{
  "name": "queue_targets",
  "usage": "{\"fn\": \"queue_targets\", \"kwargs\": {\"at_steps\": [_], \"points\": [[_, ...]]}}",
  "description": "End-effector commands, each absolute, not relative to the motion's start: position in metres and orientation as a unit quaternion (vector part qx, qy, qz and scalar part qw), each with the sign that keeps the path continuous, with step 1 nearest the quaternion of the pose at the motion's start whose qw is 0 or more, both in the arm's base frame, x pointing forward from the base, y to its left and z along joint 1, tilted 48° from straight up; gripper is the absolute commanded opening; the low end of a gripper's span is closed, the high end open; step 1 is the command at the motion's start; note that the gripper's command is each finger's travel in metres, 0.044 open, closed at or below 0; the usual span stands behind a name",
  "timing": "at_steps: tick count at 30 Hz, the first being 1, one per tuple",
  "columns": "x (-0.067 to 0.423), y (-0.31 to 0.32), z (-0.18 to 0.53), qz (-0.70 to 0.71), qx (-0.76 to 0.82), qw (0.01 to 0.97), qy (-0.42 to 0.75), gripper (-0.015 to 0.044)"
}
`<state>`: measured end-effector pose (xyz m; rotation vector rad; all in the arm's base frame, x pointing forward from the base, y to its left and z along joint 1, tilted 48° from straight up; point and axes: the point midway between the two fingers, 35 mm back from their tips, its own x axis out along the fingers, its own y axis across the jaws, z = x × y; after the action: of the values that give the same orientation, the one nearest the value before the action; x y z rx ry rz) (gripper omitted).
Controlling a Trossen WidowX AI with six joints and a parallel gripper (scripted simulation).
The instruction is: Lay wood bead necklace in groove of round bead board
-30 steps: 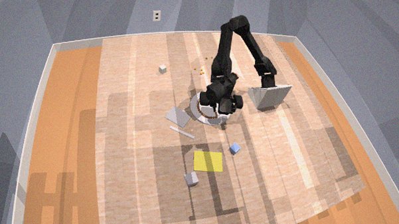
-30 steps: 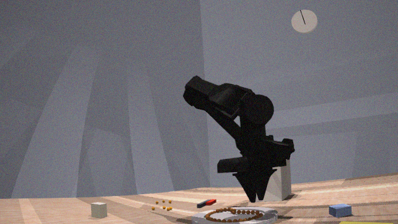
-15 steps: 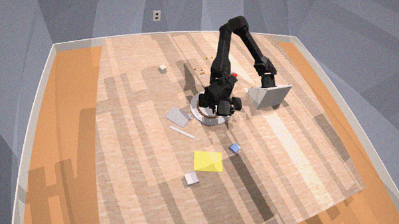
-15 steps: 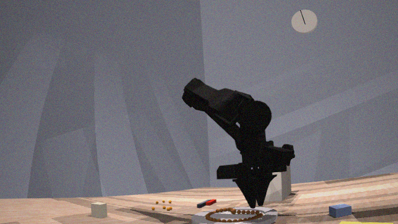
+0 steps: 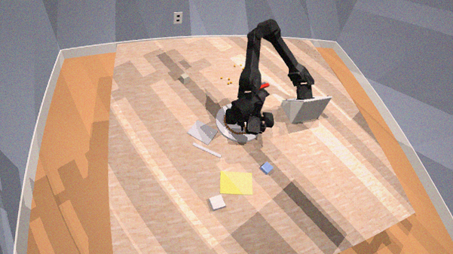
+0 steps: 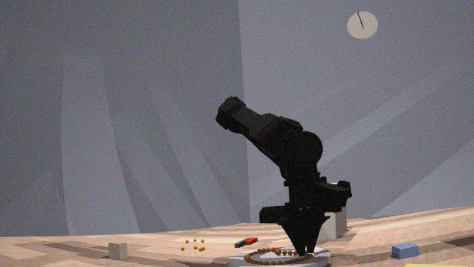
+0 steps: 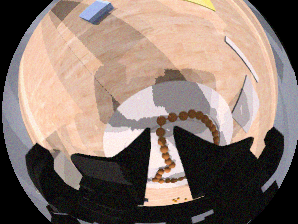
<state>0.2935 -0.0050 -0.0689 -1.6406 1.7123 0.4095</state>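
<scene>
The wooden table (image 5: pixel 180 216) (image 6: pixel 152 245) (image 7: pixel 60 90) is the largest thing I see, and the black arm (image 5: pixel 253 55) (image 6: pixel 301 149) bends over it. From above, the arm covers part of the round board (image 5: pixel 221 122) (image 6: pixel 238 260) (image 7: pixel 135 100), and from the side the picture's lower edge cuts the board. The yellow sheet (image 5: pixel 236 183) (image 6: pixel 436 265) (image 7: pixel 202 4) is whole only from above; in the other two views just a piece remains. The gripper (image 5: pixel 243 129) (image 6: pixel 306 253) (image 7: pixel 161 131) points down over the board, its fingers narrowly apart, with a strand of beads showing in the gap (I see no finger pressing it). The necklace (image 5: pixel 234 132) (image 6: pixel 272 263) (image 7: pixel 192 114) lies on the board, partly behind the fingers; whether its beads sit in the groove, I cannot tell. A red piece (image 5: pixel 264 85) (image 6: pixel 251 241) is half hidden by the arm from above.
</scene>
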Motion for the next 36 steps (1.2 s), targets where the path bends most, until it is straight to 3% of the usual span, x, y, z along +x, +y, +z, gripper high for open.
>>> {"fn": "queue_targets", "kwargs": {"at_steps": [1, 4, 36], "points": [[0.2938, -0.0048, -0.0687, 0.159, -0.636, 0.36, 0.664, 0.0067], [0.2938, -0.0048, -0.0687, 0.159, -0.636, 0.36, 0.664, 0.0], [0.2938, -0.0048, -0.0687, 0.159, -0.636, 0.36, 0.664, 0.0]]}}
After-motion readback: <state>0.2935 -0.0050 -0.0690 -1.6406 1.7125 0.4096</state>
